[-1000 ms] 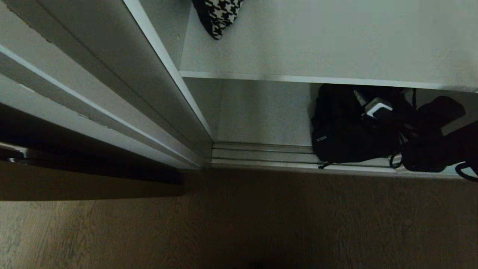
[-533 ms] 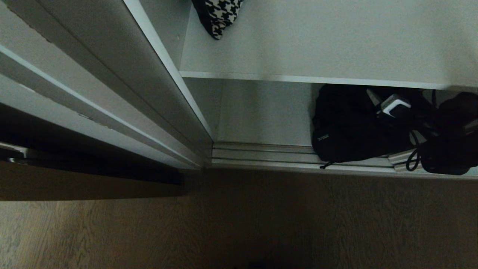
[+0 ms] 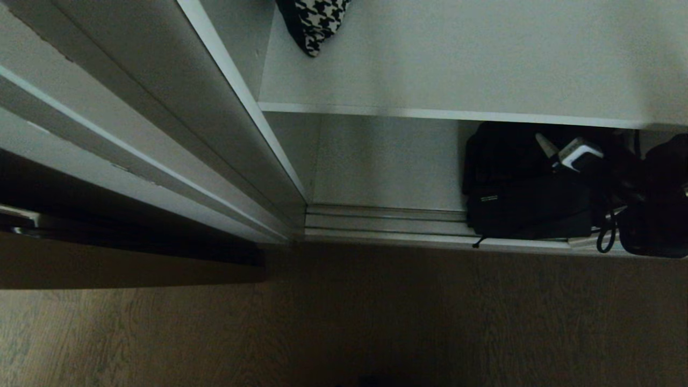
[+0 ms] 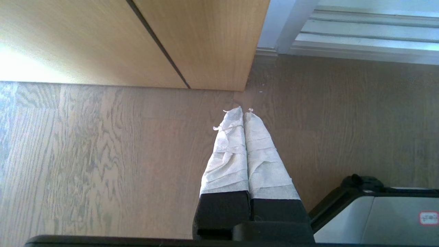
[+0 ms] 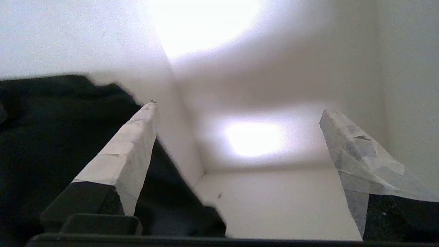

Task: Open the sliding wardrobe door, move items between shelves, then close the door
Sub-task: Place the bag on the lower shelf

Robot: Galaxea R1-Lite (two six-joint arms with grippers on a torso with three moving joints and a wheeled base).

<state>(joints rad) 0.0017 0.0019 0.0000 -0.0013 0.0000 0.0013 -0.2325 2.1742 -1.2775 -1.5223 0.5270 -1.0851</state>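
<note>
Items number two: one black bag, one houndstooth cloth.

Right gripper: jaws spread wide, nothing between them, tape-wrapped fingers pointing level into the lower compartment at the wardrobe's right end. Left gripper: jaws pressed together, wrapped fingers aimed about level above the floor, parked, holding nothing.

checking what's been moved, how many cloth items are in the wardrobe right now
2. The houndstooth cloth lies on the upper shelf; the black bag sits below it, on the wardrobe floor. More may be hidden.
</note>
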